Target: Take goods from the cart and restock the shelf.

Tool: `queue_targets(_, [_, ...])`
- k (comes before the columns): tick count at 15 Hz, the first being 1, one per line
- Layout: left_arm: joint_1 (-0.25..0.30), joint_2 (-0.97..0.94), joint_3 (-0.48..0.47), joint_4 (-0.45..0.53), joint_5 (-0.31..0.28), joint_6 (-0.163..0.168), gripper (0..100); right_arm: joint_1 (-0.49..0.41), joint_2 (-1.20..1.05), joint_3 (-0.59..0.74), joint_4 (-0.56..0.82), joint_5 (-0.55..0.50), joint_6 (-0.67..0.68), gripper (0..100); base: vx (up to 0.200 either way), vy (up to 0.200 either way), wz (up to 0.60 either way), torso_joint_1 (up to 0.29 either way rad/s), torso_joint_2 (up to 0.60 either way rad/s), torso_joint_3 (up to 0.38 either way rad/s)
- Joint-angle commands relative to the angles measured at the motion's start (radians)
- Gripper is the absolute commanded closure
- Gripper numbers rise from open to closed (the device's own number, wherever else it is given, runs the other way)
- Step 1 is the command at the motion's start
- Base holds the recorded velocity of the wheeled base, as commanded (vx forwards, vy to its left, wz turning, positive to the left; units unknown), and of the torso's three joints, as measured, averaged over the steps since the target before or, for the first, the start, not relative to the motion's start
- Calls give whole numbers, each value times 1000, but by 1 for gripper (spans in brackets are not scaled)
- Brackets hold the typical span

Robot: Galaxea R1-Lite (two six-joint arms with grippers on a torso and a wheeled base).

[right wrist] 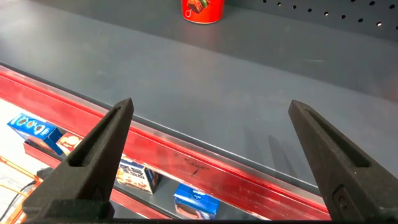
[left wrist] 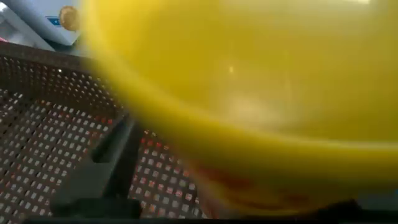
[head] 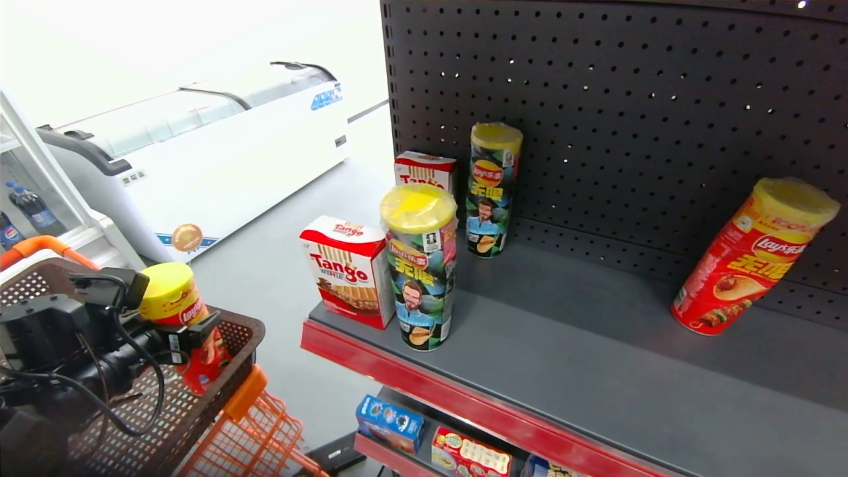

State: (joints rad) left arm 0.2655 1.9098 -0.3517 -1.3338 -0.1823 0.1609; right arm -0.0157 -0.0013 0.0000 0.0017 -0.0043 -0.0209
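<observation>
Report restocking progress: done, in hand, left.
Done: two green cans, two wafer boxes and a leaning red can sit on the shelf. In hand: left gripper is closing around a second red can at the cart. Left: placing it on the shelf, where the right gripper hovers open.

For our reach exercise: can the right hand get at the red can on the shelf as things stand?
Probably yes: the right hand is open, and only bare shelf lies between it and the red can.

White chest freezer [head: 218, 152] (glass sliding lid), dark drink bottles [head: 32, 207] far left, grey floor [head: 265, 271].
</observation>
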Motion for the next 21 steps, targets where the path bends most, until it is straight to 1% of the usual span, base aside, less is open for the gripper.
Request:
queue_targets(1, [0,23,-18,4,0,0,100,0,1,0,0,0,-1,0,0,0,0,0,0,0])
queue_targets(4, [-62,6,-16,4,0,9,100,0,1,0,0,0,-1,0,0,0,0,0,0,0])
queue_targets(5, [-66,-20,-18,16,4,11,100,0,1,0,0,0,-1,0,0,0,0,0,0,0])
queue_targets(6, [-75,-89,-32,47,23,8,100,0,1,0,0,0,-1,0,0,0,0,0,0,0])
queue_targets(7, [-89,-155,-56,110,26,8,100,0,1,0,0,0,-1,0,0,0,0,0,0,0])
queue_targets(8, [-91,-230,-75,197,26,8,100,0,1,0,0,0,-1,0,0,0,0,0,0,0])
queue_targets(9, [-89,-327,-93,312,23,6,100,0,1,0,0,0,-1,0,0,0,0,0,0,0])
queue_targets(10, [-92,-394,-104,380,21,6,100,0,1,0,0,0,-1,0,0,0,0,0,0,0])
queue_targets(11, [-94,-434,-107,409,20,6,100,0,1,0,0,0,-1,0,0,0,0,0,0,0])
queue_targets(13, [-134,-526,-118,427,23,3,100,2,1,0,0,0,-1,0,0,0,0,0,0,0])
queue_targets(14, [-164,-561,-105,429,26,0,100,0,1,0,0,0,-1,0,0,0,0,0,0,0])
queue_targets(15, [-207,-583,-96,436,30,-1,100,0,1,0,0,0,-1,0,0,0,0,0,0,0])
queue_targets(16, [-249,-601,-98,458,52,-3,100,0,1,0,0,0,-1,0,0,0,0,0,0,0])
queue_targets(17, [-287,-604,-101,476,52,-15,100,0,1,0,0,0,-1,0,0,0,0,0,0,0])
queue_targets(18, [-301,-607,-90,481,55,-27,100,0,1,0,0,0,-1,0,0,0,0,0,0,0])
queue_targets(19, [-351,-615,-47,470,21,-32,100,0,1,0,0,0,-1,0,0,0,0,0,0,0])
queue_targets(20, [-385,-634,-32,469,15,-32,100,0,1,0,0,0,-1,0,0,0,0,0,0,0])
queue_targets(21, [-401,-653,-16,475,14,-43,100,0,1,0,0,0,-1,0,0,0,0,0,0,0])
